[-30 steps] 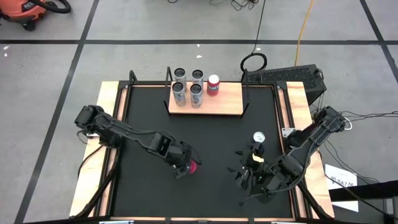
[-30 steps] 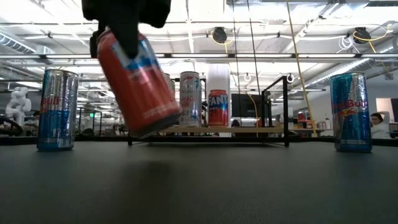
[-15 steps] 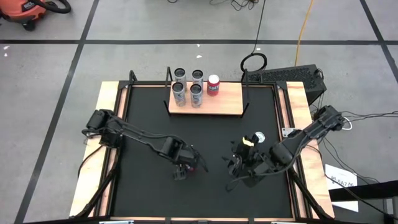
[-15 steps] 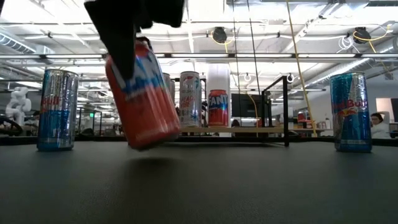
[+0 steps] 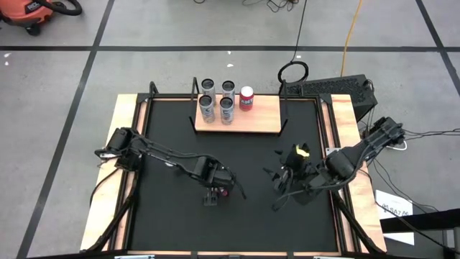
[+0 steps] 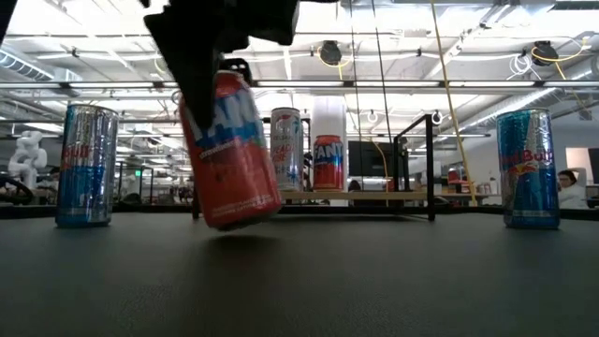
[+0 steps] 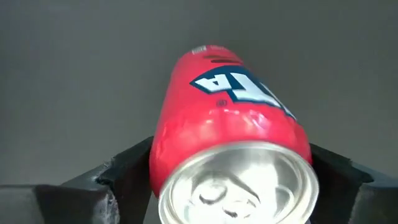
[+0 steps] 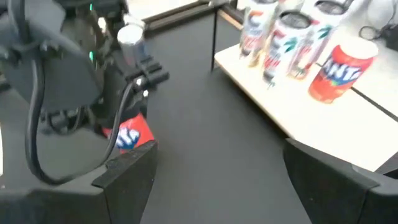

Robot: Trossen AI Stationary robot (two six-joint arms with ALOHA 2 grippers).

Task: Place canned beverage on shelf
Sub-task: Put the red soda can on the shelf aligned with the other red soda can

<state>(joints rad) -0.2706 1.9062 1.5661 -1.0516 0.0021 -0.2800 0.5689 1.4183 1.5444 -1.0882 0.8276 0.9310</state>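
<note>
The left end effector [image 6: 220, 84] holds a tilted red aluminium drink can [image 6: 231, 150] just above the black table [image 6: 374, 281], lowering it as its jaws open, short of the light-wood shelf [image 5: 241, 115] beyond. The right end effector [image 5: 291, 180] moves, fingers apart.

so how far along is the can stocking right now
Five cans already stand on the shelf: four silver ones and a red can. In hand: the left gripper holds a tilted red can near the table's middle, short of the shelf. The right gripper is open and empty over the right of the table. Left: carry that can to the shelf's free right part, then the two blue cans seen in the low view.
</note>
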